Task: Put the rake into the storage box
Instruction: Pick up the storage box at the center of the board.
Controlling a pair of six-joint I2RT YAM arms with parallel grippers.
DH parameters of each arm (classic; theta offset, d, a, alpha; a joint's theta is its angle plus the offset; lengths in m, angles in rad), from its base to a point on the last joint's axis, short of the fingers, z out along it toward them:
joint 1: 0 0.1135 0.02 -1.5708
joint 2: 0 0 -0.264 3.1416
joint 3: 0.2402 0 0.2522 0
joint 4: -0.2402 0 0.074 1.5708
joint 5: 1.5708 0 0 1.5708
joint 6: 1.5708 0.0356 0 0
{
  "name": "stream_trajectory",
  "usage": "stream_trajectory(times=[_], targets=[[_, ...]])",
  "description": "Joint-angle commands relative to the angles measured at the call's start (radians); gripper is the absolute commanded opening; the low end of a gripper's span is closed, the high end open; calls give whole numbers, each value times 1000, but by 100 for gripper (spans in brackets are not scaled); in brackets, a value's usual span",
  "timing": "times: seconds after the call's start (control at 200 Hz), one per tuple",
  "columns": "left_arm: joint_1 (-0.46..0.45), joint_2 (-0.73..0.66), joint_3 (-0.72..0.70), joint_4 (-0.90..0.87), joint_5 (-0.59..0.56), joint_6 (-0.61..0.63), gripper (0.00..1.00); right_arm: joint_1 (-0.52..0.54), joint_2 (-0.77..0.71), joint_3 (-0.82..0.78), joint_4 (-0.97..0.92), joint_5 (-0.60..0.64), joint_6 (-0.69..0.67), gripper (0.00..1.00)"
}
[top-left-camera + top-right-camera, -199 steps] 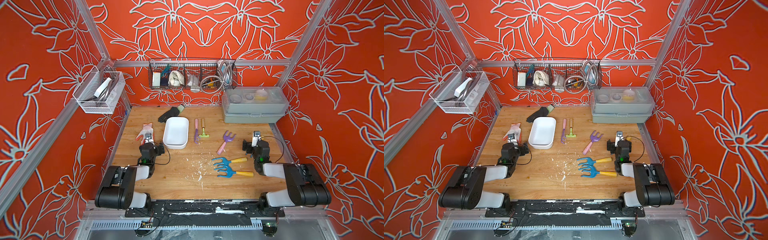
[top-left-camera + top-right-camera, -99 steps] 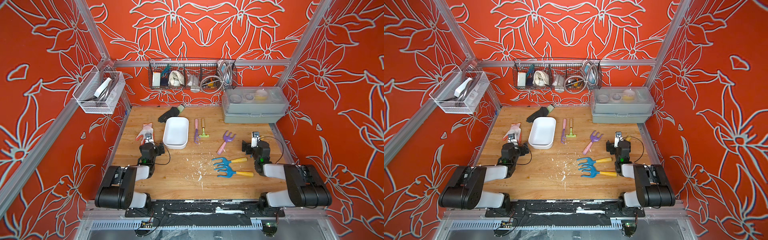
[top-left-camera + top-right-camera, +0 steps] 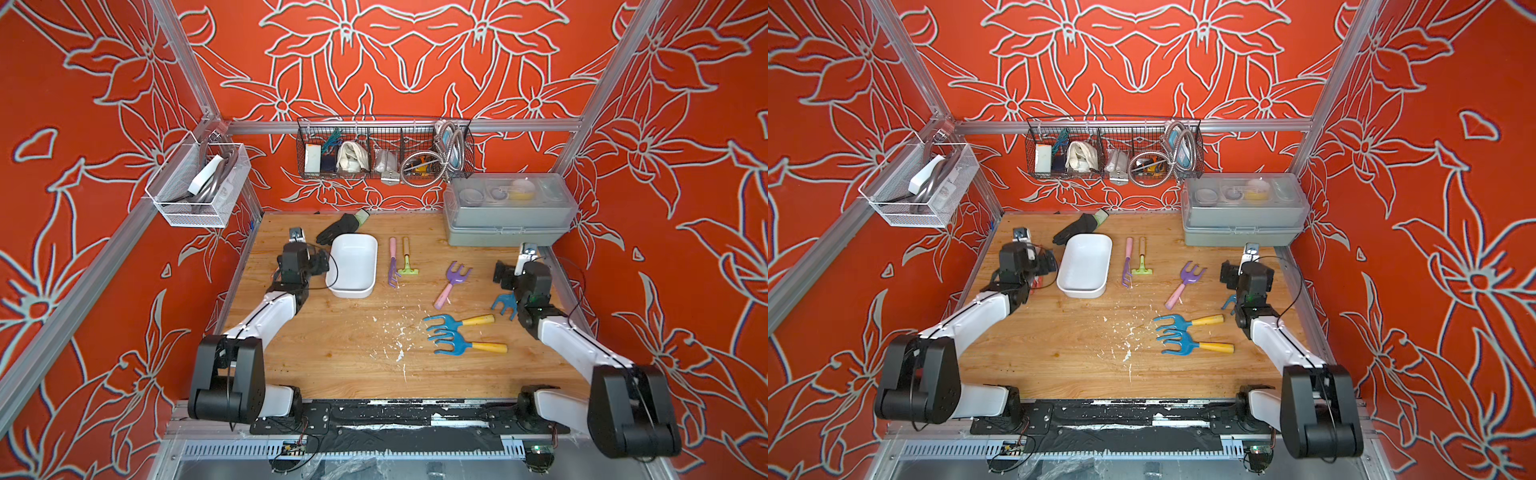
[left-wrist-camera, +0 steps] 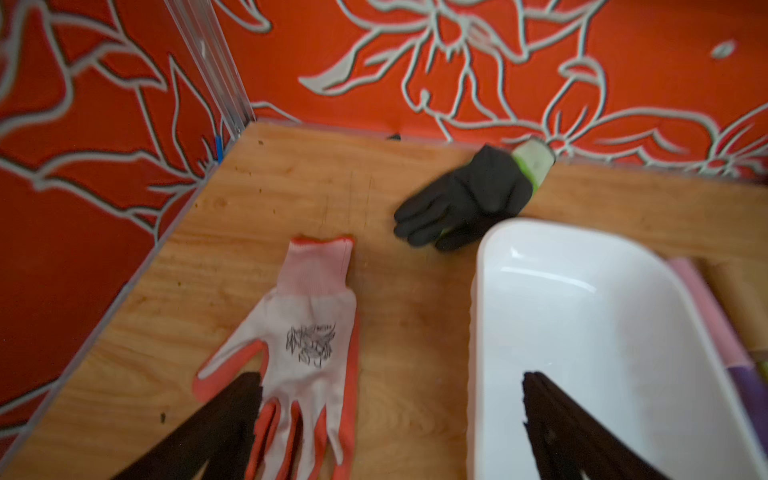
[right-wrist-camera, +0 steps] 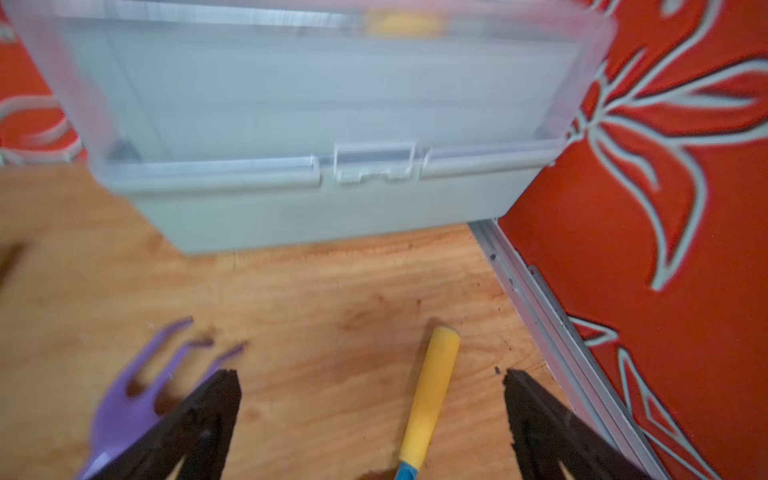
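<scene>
**No rake picked up; the step in hand is choosing and reaching**

In both top views the white storage box (image 3: 353, 266) sits empty left of centre on the table (image 3: 332, 353). Just right of it lie a slim purple rake (image 3: 392, 259) and a green rake (image 3: 408, 271). Two blue hand rakes (image 3: 453, 323) lie at the near right.

In the left wrist view, the left claw (image 4: 390, 378) gapes empty, one finger over an orange-and-white glove (image 4: 307, 332), the other over the box.

In the right wrist view, the right claw (image 5: 371, 372) is spread wide and empty above a yellow handle (image 5: 430, 395).

Next, I judge, a claw must settle on one rake, descend and close across its handle.
</scene>
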Motion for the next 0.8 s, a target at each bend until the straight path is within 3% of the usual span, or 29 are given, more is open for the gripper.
stream_trajectory(times=[0.0,0.105,0.2,0.275,0.385,0.475,0.611,0.796], targets=[[-8,-83,75,-277,-20,-143,99,-1,-76,45,-242,-23,268,100],[-8,-169,92,-318,55,-274,99,-9,-139,27,-243,-200,417,99],[-6,-257,85,-354,231,-304,99,-4,-156,62,-272,-451,429,82],[-6,-334,50,-385,315,-319,92,19,-158,124,-393,-526,425,75],[-7,-454,-51,-373,374,-359,85,118,-180,132,-447,-494,390,69],[-6,-456,-52,-370,380,-380,82,244,-184,133,-408,-407,376,69],[-5,-290,65,-468,399,-339,80,389,-71,224,-371,-334,338,68],[9,-64,238,-566,518,-289,74,430,100,315,-379,-395,302,61]])
